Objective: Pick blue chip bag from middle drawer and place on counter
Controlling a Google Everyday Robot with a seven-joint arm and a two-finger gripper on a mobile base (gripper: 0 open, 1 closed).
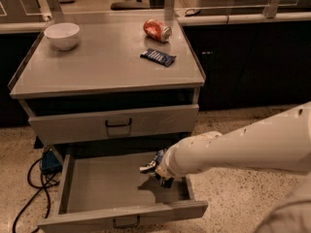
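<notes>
Claw [154, 170] inside one open grey metal drawer [97, 191]; grip shut. One crinkly blue bag [160, 155] held in it. Grey tabletop [97, 67] above: one white bowl [61, 34], one red can [157, 30].

The flat grey metal counter [97, 67], above the wide grey metal middle drawer [97, 188], has a dull, brushed finish with only soft reflections. The drawer's floor and walls show the same matt grey sheet metal. On the counter, the round white bowl [61, 34] looks smooth and glazed, the red drink can [157, 29] is shiny metal, and the small flat dark-blue bar wrapper [158, 57] is glossy film. The robot's white arm [243, 147] has a smooth, satin plastic shell. Its gripper [156, 173], inside the middle drawer at the right rear, shows dark and pale metallic parts, with the crinkly blue chip bag [160, 155] touching it. The floor [228, 178] beside the drawer is speckled, polished stone.
</notes>
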